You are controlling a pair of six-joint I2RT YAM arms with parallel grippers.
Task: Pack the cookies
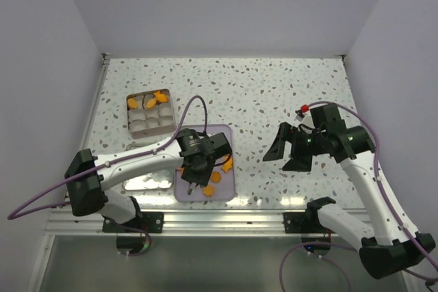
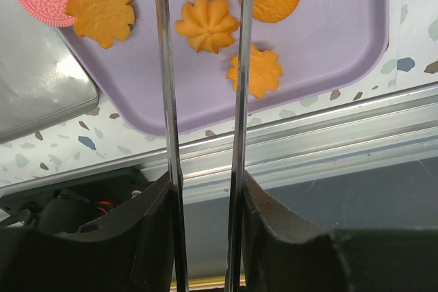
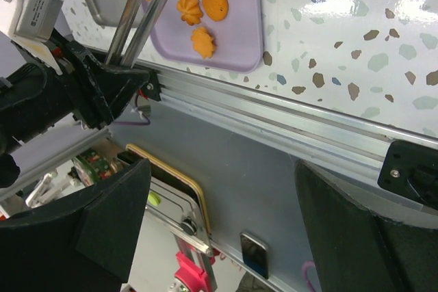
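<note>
The left tool (image 2: pixel 205 189) is clamped on a pair of metal tongs (image 2: pixel 168 100). The two blades sit side by side between its fingers (image 2: pixel 154 230). The blades stand slightly apart and run up the left wrist view over the lavender tray (image 2: pixel 328 39). Their tips are out of view at the top edge.

The cookies (image 2: pixel 207 23) lie loose on the tray, in the upper part of the left wrist view:
- An orange swirl lies between the two blades.
- An orange flower lies just below it, partly behind the right blade.
- A round orange piece with dark specks lies at the top, right of the blades.
- A second orange flower touches a pink round at the upper left.

In the top view the tray sits at lower centre of the speckled table (image 1: pixel 274 94). A compartment box (image 1: pixel 152 132) at upper left holds a few orange pieces in its top row. A shiny metal plate (image 1: pixel 147 181) lies just left of the tray.

The right tool (image 1: pixel 287 154) hangs at centre right over bare table. Its fingers are spread wide apart and hold nothing.
</note>
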